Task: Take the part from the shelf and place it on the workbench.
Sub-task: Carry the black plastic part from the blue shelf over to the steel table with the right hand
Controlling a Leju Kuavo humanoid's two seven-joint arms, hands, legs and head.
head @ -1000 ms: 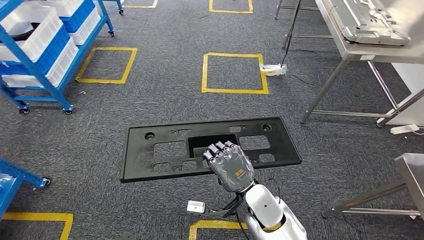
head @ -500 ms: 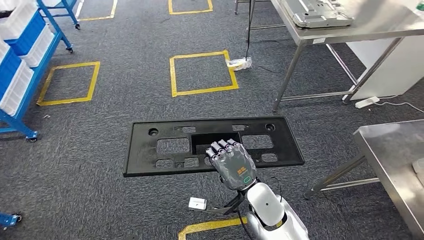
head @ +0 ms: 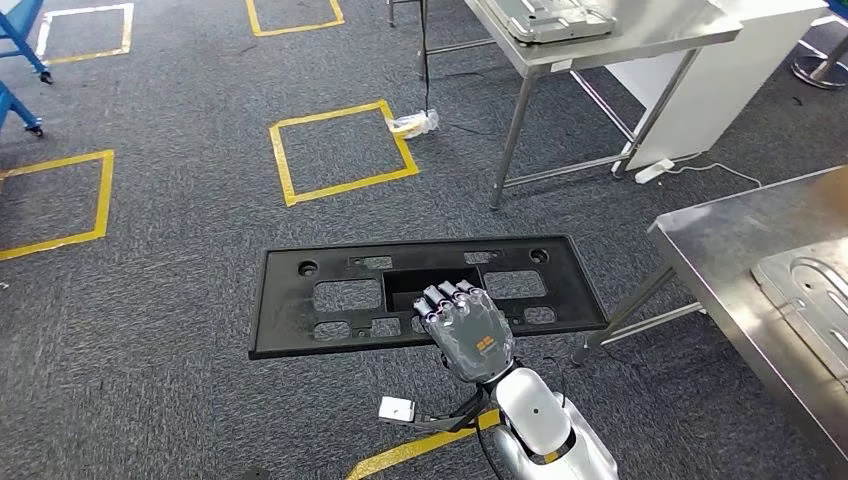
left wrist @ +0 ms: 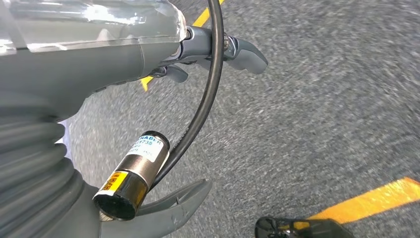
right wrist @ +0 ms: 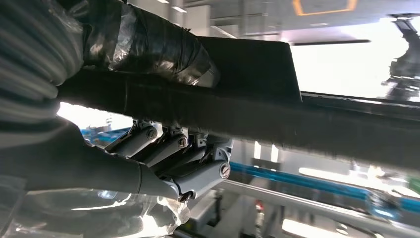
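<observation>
The part is a long black plastic panel (head: 330, 300) with several cut-outs, carried flat above the carpet in front of me. My right hand (head: 468, 330) grips its near edge at the middle, fingers curled into the central opening. In the right wrist view the fingers (right wrist: 173, 148) wrap under the panel's dark edge (right wrist: 247, 114). A steel workbench (head: 720, 235) stands at the right, with a grey metal plate (head: 812, 295) lying on it. My left hand (left wrist: 99, 64) hangs over the carpet with thumb and fingers apart, holding nothing.
A second steel table (head: 610, 40) with a metal part on it stands further back, beside a white cabinet (head: 720, 80). Yellow tape squares (head: 340, 150) mark the grey carpet. A small white box (head: 396, 409) and cables are fixed to my right wrist. A blue shelf's leg (head: 20, 60) stands far left.
The whole view has swung to the right: the blue shelves slid out at the left and the near workbench came in at the right. My right hand keeps its hold on the panel.
</observation>
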